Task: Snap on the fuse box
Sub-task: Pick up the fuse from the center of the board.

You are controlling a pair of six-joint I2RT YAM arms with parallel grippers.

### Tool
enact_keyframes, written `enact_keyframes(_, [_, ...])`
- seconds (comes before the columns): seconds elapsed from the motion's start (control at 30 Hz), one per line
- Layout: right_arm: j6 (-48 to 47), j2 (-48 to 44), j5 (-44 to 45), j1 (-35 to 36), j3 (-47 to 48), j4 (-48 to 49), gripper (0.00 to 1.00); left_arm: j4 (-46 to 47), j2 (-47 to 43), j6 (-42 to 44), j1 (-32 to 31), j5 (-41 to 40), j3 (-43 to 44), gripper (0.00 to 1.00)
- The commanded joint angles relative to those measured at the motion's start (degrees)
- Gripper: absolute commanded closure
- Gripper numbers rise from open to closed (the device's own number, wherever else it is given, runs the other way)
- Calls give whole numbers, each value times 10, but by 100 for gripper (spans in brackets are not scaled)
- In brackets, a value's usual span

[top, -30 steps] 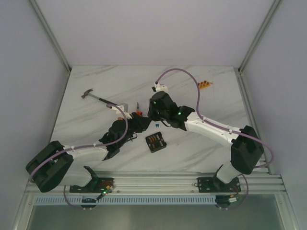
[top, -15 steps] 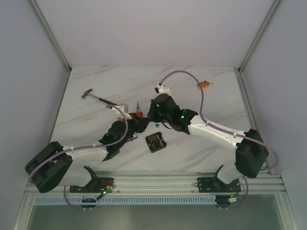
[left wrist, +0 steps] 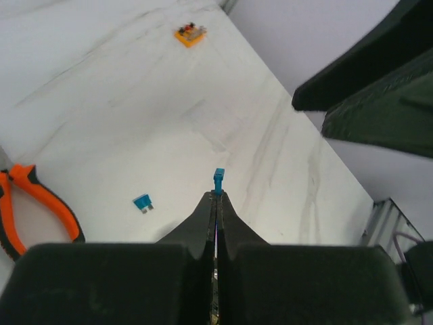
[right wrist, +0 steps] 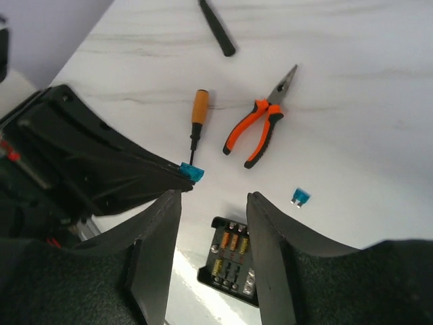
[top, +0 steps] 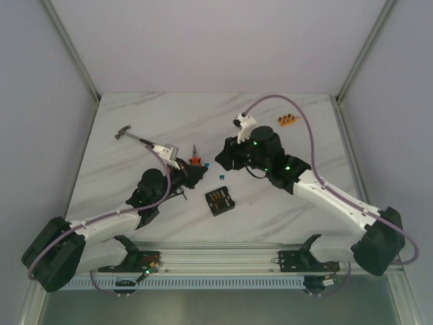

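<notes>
The fuse box (top: 220,201) is a small black square box lying open-faced on the table, with orange and yellow fuses in its slots (right wrist: 230,261). My left gripper (top: 200,169) is up and to the left of it, shut (left wrist: 216,196) on a small blue fuse (left wrist: 218,179) that sticks out past the tips. That held blue fuse (right wrist: 193,172) also shows in the right wrist view. My right gripper (top: 222,161) hangs above the fuse box, open (right wrist: 214,196) and holding nothing, close to the left gripper's tips.
A second blue fuse (top: 221,177) lies loose on the table just beyond the box. Orange-handled pliers (right wrist: 260,128) and a small screwdriver (right wrist: 197,115) lie farther back, a hammer (top: 125,132) at the far left. An orange strip of fuses (top: 287,120) sits at the far right.
My left gripper has shut on the blue fuse. The right gripper has opened and risen a little. Both arms' elbows have swung outward.
</notes>
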Motion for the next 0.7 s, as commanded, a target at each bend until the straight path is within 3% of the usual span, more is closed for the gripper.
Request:
enact_keyframes(0.0, [-105,-46,-170,-30,-19,24,49,-25,-26,48,28,168,10,100])
enact_keyframes(0.17, [-159,-54,-259,-44,-10,-1,49,-24,-27,43,34,287,31,100])
enact_keyframes(0.67, [-272,-43,-377,-51,37,-120,53,-24,-59,45,34,388,53,100])
